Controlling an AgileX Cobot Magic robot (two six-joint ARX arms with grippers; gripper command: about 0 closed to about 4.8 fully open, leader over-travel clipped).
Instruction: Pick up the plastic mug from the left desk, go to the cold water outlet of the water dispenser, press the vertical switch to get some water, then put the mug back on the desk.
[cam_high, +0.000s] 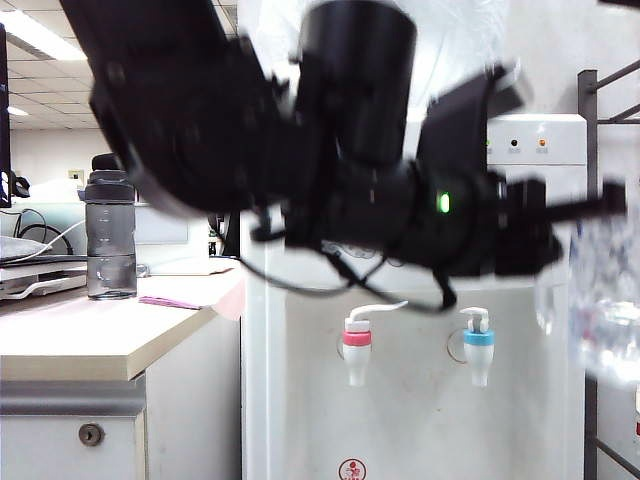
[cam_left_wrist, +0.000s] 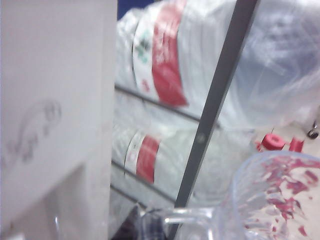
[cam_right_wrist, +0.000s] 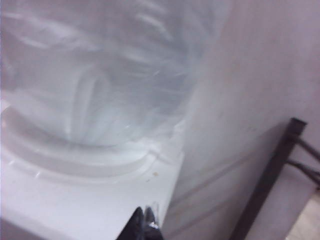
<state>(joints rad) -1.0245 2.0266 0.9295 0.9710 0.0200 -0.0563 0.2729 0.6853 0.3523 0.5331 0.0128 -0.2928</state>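
The clear plastic mug (cam_high: 603, 318) hangs blurred at the far right of the exterior view, to the right of the cold water outlet (cam_high: 478, 352) and partly above it. My left gripper (cam_high: 598, 206) reaches across from the upper left and is shut on the plastic mug's handle (cam_left_wrist: 189, 216). In the left wrist view the dark left gripper (cam_left_wrist: 140, 225) pinches that handle, with the mug's dimpled wall (cam_left_wrist: 272, 200) beside it. The white vertical switch (cam_high: 475, 318) tops the blue-collared tap on the water dispenser (cam_high: 400, 420). My right gripper (cam_right_wrist: 145, 221) is shut and empty above the dispenser's top (cam_right_wrist: 75, 200). The left desk (cam_high: 90, 335) holds no mug.
A dark grey lidded bottle (cam_high: 110, 238) and a pink sheet (cam_high: 168, 301) lie on the desk. The red-collared tap (cam_high: 357, 352) sits left of the blue one. Wrapped water bottles (cam_left_wrist: 165, 60) fill a grey metal rack (cam_left_wrist: 220, 90) right of the dispenser. A clear bottle (cam_right_wrist: 100, 70) crowns the dispenser.
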